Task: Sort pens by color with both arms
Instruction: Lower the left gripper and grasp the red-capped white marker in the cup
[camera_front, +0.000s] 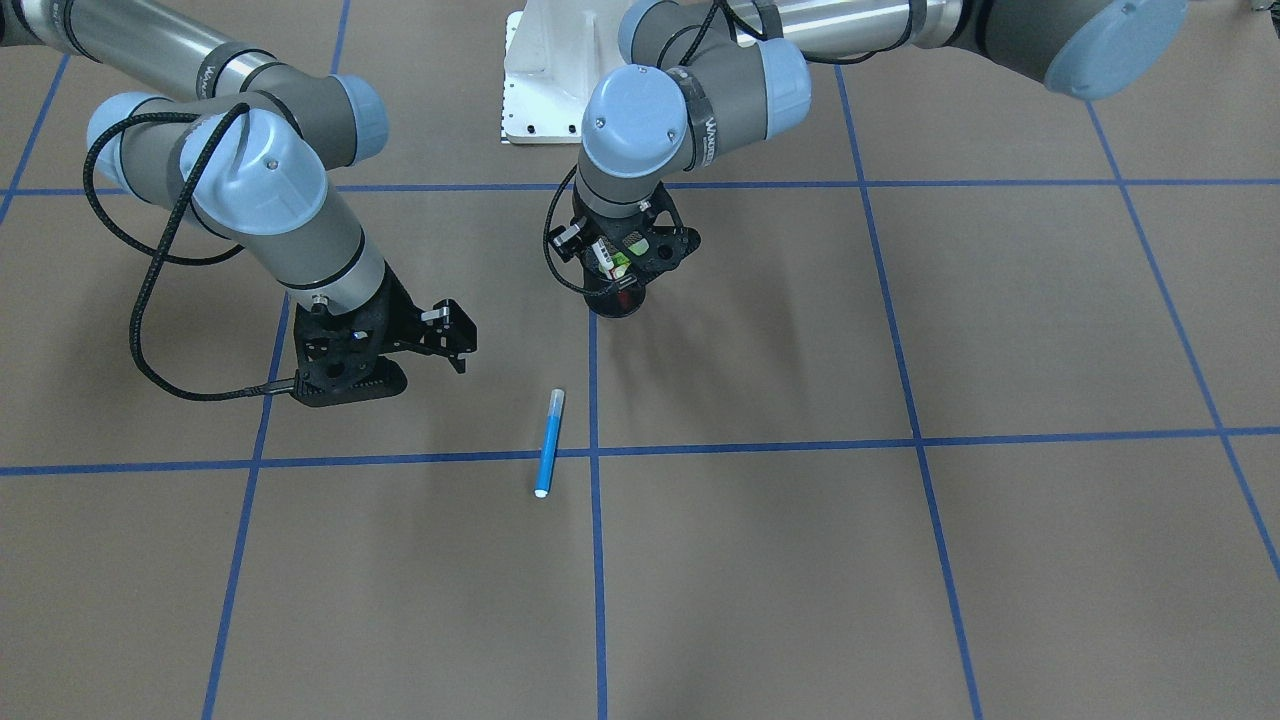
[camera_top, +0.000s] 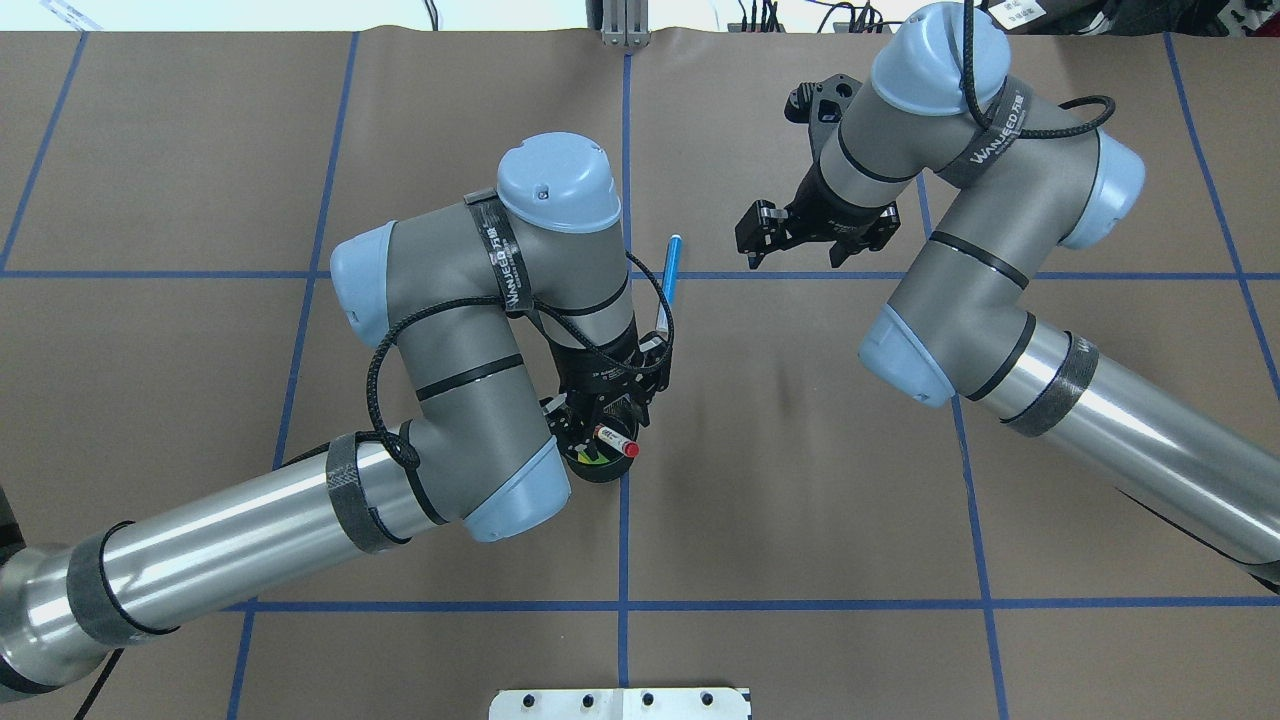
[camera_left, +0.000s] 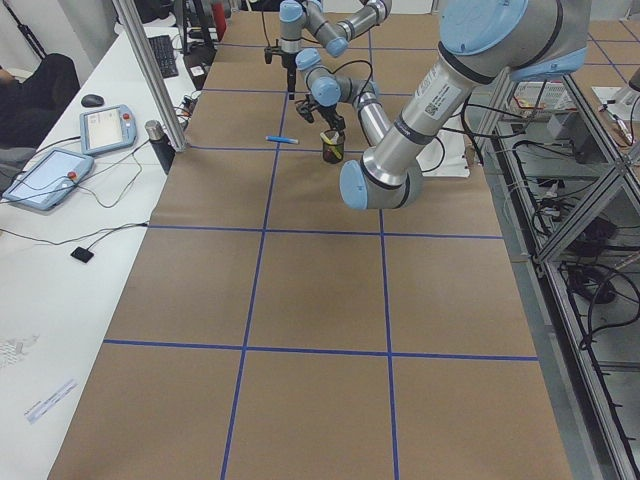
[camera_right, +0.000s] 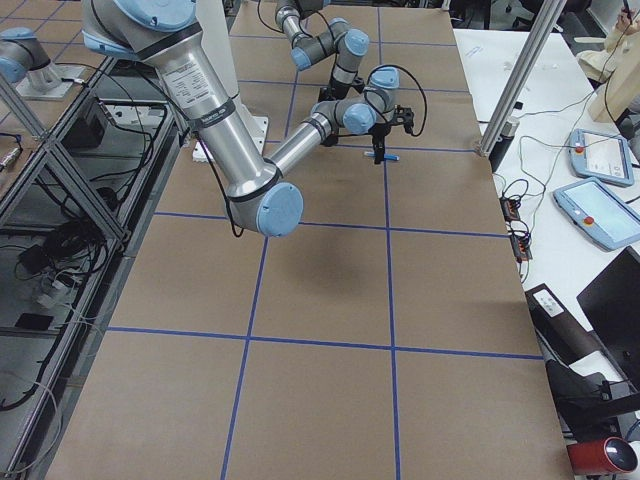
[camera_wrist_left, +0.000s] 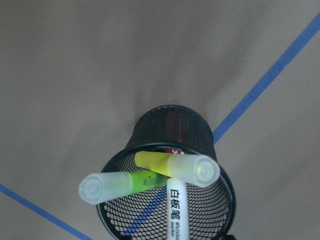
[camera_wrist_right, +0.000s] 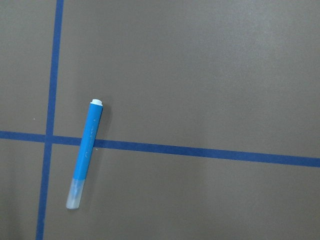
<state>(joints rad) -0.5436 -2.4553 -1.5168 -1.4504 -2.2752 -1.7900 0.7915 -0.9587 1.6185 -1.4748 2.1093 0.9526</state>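
step: emptying the mesh cup (camera_wrist_left: 170, 130), I'd guess | blue pen (camera_top: 671, 268) flat on counter (camera_front: 900, 550), 9 o'clock of right end effector (camera_top: 805, 245) seen from overhead, fingers spread, empty | left end effector (camera_top: 610, 420) over cup by white pen (camera_wrist_left: 176, 210), grip can't tell | next: close left fingers on a pen

Robotics lab or test cell.
- Left arm (camera_left: 440, 90) and right arm (camera_right: 215, 120): industrial jointed type, both on one white base pedestal (camera_front: 545, 80).
- Table (camera_left: 320, 300): long, covered in brown paper, marked into squares by blue tape grid (camera_left: 300, 230).
- Aluminium frame post (camera_left: 150, 70) at table edge.
- White side bench (camera_left: 60, 300): holds teach pendants (camera_left: 108, 128), keyboard (camera_left: 162, 55), mouse (camera_left: 92, 100).
- Cabling (camera_left: 590, 290) in tangle inside open metal framework beside table.
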